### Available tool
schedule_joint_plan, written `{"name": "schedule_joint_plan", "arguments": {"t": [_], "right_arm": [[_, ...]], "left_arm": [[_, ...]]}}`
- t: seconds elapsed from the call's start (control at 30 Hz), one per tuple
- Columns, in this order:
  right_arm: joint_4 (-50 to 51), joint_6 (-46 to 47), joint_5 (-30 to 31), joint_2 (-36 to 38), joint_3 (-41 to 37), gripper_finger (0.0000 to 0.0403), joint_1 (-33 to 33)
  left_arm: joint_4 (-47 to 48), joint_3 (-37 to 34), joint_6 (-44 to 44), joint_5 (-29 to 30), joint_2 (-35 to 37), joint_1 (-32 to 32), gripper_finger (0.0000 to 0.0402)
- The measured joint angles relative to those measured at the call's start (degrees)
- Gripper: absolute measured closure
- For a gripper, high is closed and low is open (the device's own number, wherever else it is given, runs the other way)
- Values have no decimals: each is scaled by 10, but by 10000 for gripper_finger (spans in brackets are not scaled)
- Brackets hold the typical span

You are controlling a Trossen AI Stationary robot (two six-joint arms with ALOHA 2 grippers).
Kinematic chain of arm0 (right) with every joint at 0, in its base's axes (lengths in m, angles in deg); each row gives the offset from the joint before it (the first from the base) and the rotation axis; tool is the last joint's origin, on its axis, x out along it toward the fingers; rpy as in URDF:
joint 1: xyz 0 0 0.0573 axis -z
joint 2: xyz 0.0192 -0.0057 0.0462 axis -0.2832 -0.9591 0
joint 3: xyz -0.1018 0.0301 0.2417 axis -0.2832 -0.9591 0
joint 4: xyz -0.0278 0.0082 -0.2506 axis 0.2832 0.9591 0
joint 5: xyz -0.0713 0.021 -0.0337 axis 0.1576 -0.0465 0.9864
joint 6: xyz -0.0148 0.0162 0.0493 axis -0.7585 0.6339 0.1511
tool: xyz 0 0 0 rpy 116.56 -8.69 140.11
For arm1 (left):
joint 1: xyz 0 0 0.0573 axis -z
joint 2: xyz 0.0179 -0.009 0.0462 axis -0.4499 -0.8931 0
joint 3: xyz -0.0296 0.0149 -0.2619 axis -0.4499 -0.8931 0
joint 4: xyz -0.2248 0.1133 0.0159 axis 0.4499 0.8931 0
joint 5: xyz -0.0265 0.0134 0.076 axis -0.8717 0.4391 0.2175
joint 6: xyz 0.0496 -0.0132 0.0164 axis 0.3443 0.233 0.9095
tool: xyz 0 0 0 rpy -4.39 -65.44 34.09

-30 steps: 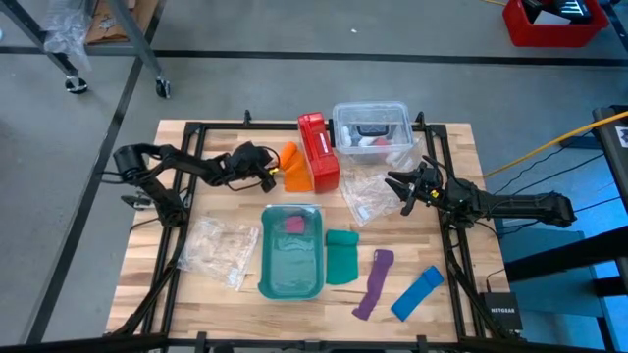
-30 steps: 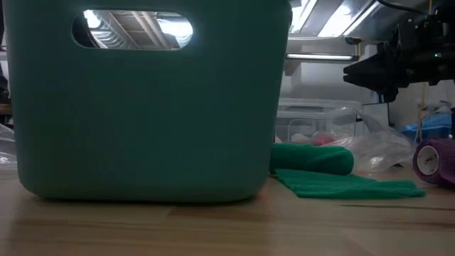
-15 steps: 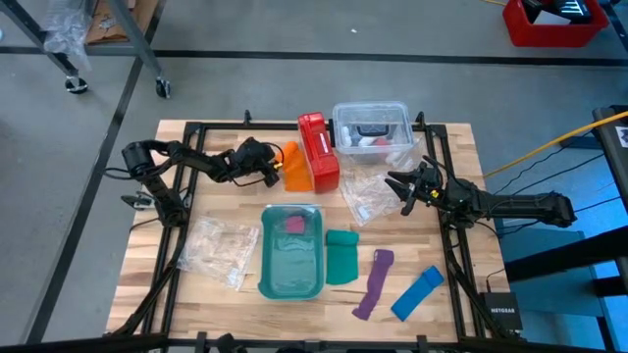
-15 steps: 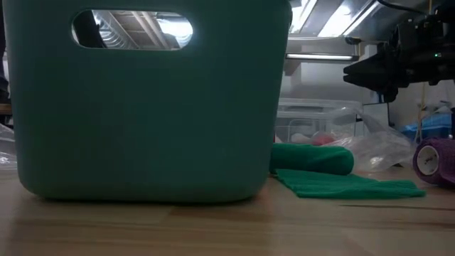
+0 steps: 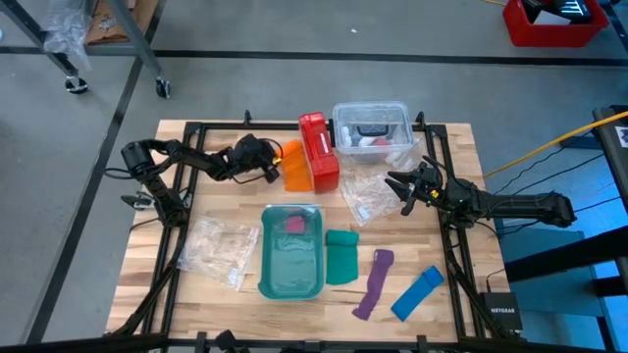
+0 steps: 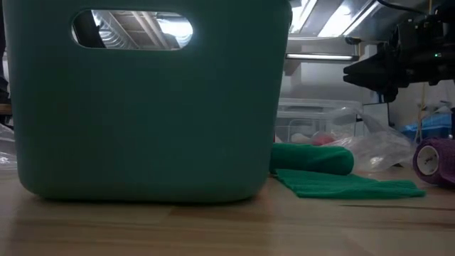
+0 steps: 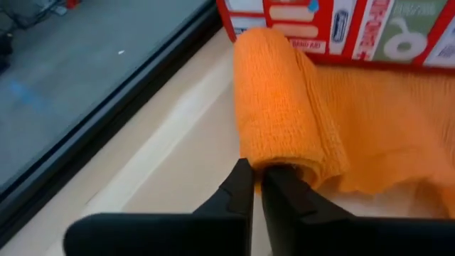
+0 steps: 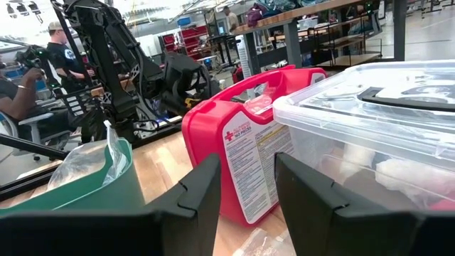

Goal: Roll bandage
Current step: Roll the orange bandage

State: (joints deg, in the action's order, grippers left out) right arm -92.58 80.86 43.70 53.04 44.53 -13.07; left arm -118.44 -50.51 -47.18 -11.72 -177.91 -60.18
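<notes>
The orange bandage [image 5: 294, 170] lies flat on the wooden table against the left side of the red first-aid box [image 5: 318, 150]. Its left part is rolled into a thick roll [image 7: 274, 99]. My left gripper [image 7: 257, 173] stands at the roll's near end, shut, slanting down from the table's left [image 5: 274, 165]. My right gripper [image 5: 394, 191] waits open at the table's right, above a clear plastic bag, with nothing between its fingers [image 8: 245, 178]. My left gripper meets the near end of the bandage's rolled part [image 7: 284, 165] with its two fingertips closed together, slanting down from the table's left and pointing along the roll. The tips hide how many layers are caught. The roll and the flat part rest on the table.
A clear lidded container [image 5: 371, 126] stands right of the red box. A teal bin [image 5: 291, 250] sits mid-table, with a green bandage [image 5: 342, 257], a purple strip [image 5: 373, 284] and a blue strip [image 5: 417, 292] to its right. Crumpled plastic bags [image 5: 218, 250] [image 5: 368, 198] lie on both sides.
My left gripper has moved a little toward the table's far edge and right, up to the orange bandage's rolled end, and its fingers have shut there. The bandage has stayed in place. The right arm has kept still.
</notes>
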Motion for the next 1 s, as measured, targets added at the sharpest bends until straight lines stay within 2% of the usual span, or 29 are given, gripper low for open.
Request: {"name": "schedule_joint_plan", "arguments": {"t": [0.23,0.47,0.67,0.8,1.0], "right_arm": [[0,0,-1,0,0,267,0],[0,0,-19,0,0,267,0],[-1,0,-37,0,0,267,0],[-2,0,-37,0,1,267,0],[-2,0,7,0,21,267,0]], "left_arm": [[-24,0,-5,9,4,0,398],[-2,0,2,35,61,0,400],[111,0,20,84,174,2,401],[180,0,13,95,269,15,401],[193,0,27,94,404,54,401]]}}
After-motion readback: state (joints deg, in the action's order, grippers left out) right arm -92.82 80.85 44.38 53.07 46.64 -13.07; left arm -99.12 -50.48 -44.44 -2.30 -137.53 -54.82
